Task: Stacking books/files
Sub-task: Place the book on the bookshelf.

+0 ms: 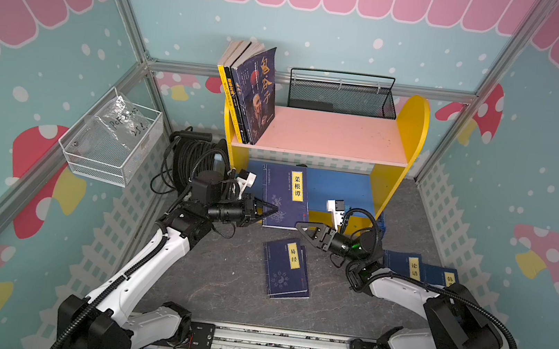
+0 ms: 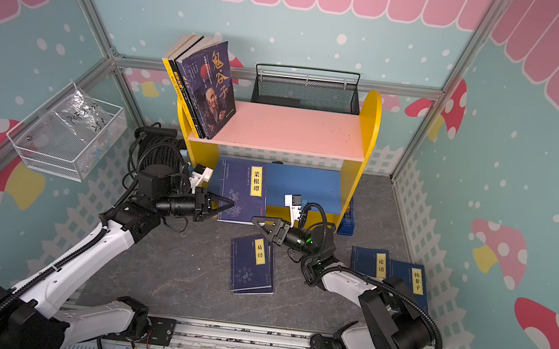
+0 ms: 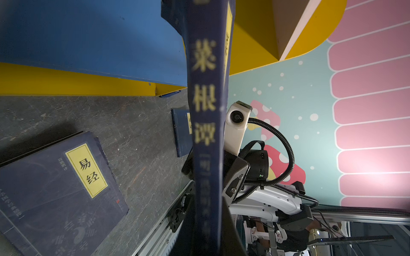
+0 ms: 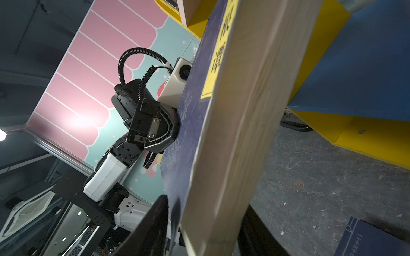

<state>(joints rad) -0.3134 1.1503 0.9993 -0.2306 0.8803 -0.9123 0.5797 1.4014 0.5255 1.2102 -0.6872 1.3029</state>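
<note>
Grey stone-look desk, mushroom wallpaper around: a navy book (yellow title label, cover up) hangs before the yellow bookshelf, left jaws pinching its spine; right jaws straddle its page edge, grip unclear.

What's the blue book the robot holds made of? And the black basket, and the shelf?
Navy book: likely paper, with a matte soft cover; the right wrist view shows cream pages stacked at its edge.
Black basket: looks like metal, a see-through mesh with a wire rim.
Shelf: probably painted wood or board, flat matte pink and yellow panels.
</note>
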